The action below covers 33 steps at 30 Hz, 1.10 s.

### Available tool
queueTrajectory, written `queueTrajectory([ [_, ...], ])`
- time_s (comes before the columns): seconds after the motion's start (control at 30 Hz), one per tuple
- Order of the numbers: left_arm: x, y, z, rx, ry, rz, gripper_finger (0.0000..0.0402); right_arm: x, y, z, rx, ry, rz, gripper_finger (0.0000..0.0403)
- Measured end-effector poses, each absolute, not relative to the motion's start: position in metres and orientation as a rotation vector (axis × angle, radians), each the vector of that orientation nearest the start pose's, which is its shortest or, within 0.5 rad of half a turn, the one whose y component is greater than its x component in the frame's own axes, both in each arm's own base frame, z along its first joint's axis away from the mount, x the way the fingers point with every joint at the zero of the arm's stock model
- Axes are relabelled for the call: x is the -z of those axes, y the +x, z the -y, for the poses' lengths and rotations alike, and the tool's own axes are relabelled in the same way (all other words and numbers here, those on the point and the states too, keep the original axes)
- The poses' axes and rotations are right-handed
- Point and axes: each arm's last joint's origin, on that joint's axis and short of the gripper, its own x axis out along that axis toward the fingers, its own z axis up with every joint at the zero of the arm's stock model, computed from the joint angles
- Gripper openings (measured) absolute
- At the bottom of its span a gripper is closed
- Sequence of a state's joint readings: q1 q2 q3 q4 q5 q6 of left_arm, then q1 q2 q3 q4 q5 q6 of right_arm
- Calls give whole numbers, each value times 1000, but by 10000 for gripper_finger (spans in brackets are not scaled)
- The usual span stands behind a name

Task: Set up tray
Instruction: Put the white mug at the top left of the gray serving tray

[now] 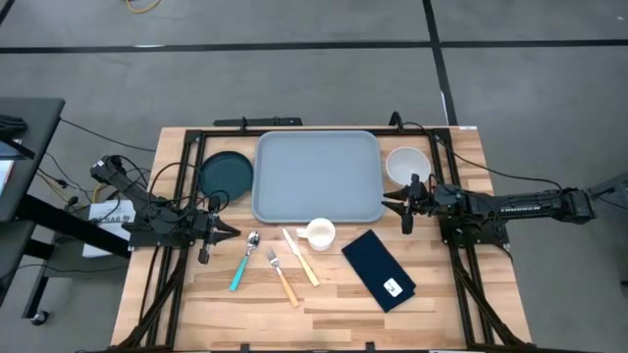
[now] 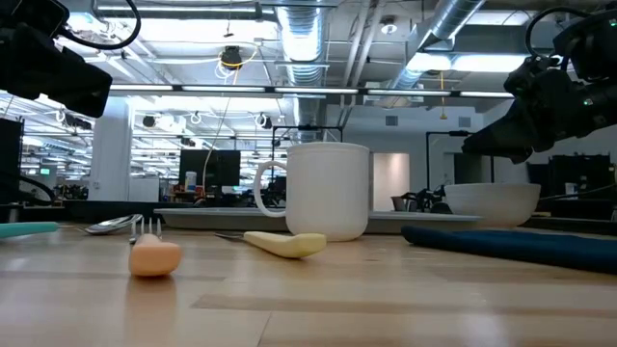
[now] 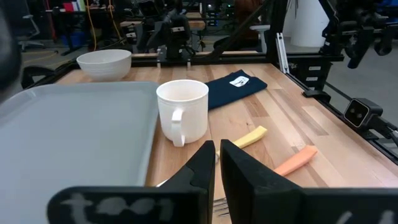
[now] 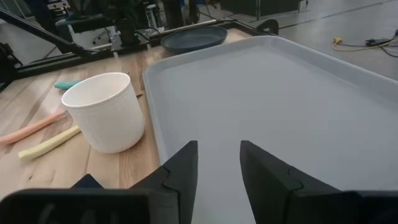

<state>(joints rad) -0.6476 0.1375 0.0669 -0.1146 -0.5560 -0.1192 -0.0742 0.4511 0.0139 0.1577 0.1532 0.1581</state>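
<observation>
Left arm lies low and nearly level, reaching in from the table's left edge. Left gripper hangs above bare wood, fingers drawn almost together with only a thin slit between them, nothing held. Just ahead of the tips: spoon with teal handle, then a fork with an orange handle and a knife with a pale yellow one, all flat on the wood. Beyond those, straight off the tips, a white mug stands upright, just beside the tray's near rim; I cannot tell whether it touches.

Right arm stretches level from the right edge, wrist pointed at the table's middle. Right gripper is at the tray's right rim, fingers spread moderately, empty. In the right wrist view the tips sit over the rim with the tray floor running out ahead.

Tray, light grey-blue, lies flat at the table's centre rear, between the two grippers, nothing on it. Dark teal plate rests just off the tray's left side, behind the left fingers. White bowl stands beside the tray's right side, close behind the right fingers. Navy napkin lies on the wood in front of the right gripper's side, well apart from both sets of tips.
</observation>
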Motion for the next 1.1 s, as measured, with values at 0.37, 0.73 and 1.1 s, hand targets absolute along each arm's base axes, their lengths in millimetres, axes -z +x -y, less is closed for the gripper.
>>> queueTrajectory([
  [0.37,-169,88,43,-71,143,-104,15,-143,122,14,248,145,-262,113],
  [0.73,-168,86,34,-380,194,-121,15,-143,122,13,248,145,-262,113],
  [1.1,-168,86,35,-344,210,-131,15,-151,124,14,251,253,-161,113],
])
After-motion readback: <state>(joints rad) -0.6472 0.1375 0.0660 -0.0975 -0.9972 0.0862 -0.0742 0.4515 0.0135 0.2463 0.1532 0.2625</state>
